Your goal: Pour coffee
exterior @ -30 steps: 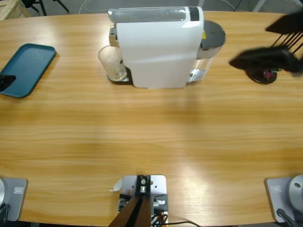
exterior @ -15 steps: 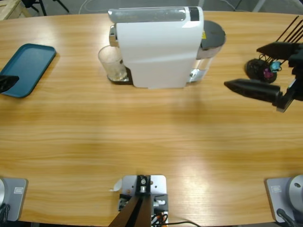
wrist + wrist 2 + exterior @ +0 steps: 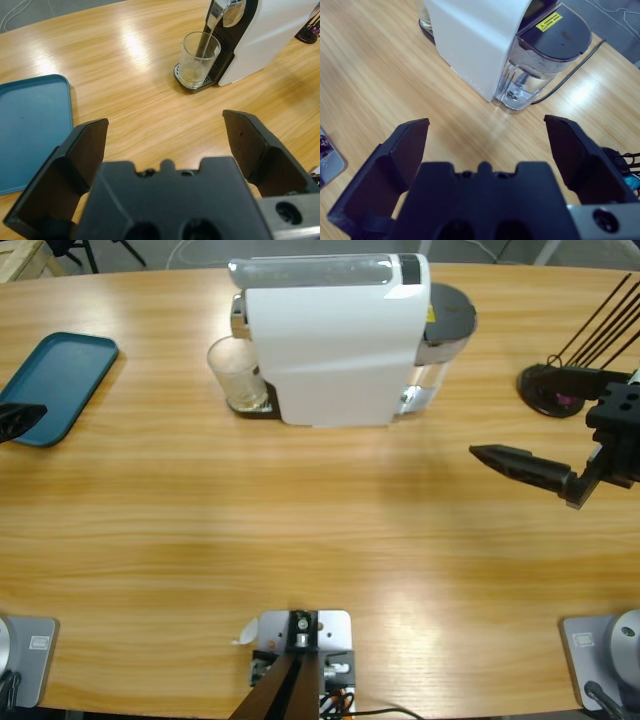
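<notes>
Right gripper [image 3: 500, 454]: nearest thing to watch. Sits off the water-tank end of the white coffee machine [image 3: 335, 345], well apart from it, nothing between the jaws; spread wide in right wrist view [image 3: 485, 145]. A sec ago it was up by the black stand [image 3: 560, 390] beside the tank; since then it has swung toward the table's near side, away from the stand.
Left gripper [image 3: 18, 418]: only its tip shows, far off the machine's spout end, touching the edge of the teal tray [image 3: 55, 385] as seen from above. Jaws released wide, holding nothing [image 3: 165, 145]. Hasn't shifted much.
Wooden table [image 3: 320, 530]: bare between arms and machine.
Glass [image 3: 199, 60]: clear, upright on the machine's drip tray, right under the spout. Same spot as before.
Coffee [image 3: 192, 79]: thin pale tan layer in the glass bottom; can't tell if more is running.
Machine: at table's far side, tank [image 3: 545, 55] at its back end.
Meaning: my guess, right arm is done near the machine and backing off; the glass pickup looks like a left arm job, not yet begun.
</notes>
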{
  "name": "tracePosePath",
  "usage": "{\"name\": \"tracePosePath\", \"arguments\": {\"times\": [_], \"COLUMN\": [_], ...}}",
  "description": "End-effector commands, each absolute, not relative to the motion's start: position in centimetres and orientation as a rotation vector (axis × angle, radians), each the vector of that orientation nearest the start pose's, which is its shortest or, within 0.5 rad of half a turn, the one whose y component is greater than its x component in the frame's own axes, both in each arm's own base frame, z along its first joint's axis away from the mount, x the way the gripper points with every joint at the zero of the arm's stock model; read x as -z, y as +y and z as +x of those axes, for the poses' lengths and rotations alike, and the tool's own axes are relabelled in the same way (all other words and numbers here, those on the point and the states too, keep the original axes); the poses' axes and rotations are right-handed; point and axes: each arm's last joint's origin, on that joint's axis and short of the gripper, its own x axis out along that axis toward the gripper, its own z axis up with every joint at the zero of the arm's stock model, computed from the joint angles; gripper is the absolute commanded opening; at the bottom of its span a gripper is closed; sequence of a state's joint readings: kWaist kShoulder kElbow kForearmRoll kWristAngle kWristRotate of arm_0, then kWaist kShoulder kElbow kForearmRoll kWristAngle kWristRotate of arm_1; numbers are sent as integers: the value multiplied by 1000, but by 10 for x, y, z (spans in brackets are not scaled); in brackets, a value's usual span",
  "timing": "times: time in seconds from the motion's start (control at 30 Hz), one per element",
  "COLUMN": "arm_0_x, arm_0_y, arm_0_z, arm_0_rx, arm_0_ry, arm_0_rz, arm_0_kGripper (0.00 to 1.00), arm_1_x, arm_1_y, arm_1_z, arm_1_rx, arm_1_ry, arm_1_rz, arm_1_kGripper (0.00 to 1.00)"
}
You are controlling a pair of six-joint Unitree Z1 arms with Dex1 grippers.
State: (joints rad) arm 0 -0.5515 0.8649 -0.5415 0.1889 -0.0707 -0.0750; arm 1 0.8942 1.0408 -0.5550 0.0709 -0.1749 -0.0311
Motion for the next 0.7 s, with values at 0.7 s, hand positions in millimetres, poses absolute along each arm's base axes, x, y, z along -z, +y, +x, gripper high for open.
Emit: {"name": "tracePosePath", "arguments": {"times": [0.7], "arm_0_x": [-283], "arm_0_y": [-62], "arm_0_z": [91], "arm_0_rx": [616], "arm_0_ry": [596], "arm_0_rz": [74], "arm_0_kGripper": [987], "arm_1_x": [-267], "arm_1_y": [97], "arm_1_z": [89], "arm_1_rx": [-691], "arm_1_ry": [499], "arm_1_rz": [-307], "arm_1_kGripper": [1000]}}
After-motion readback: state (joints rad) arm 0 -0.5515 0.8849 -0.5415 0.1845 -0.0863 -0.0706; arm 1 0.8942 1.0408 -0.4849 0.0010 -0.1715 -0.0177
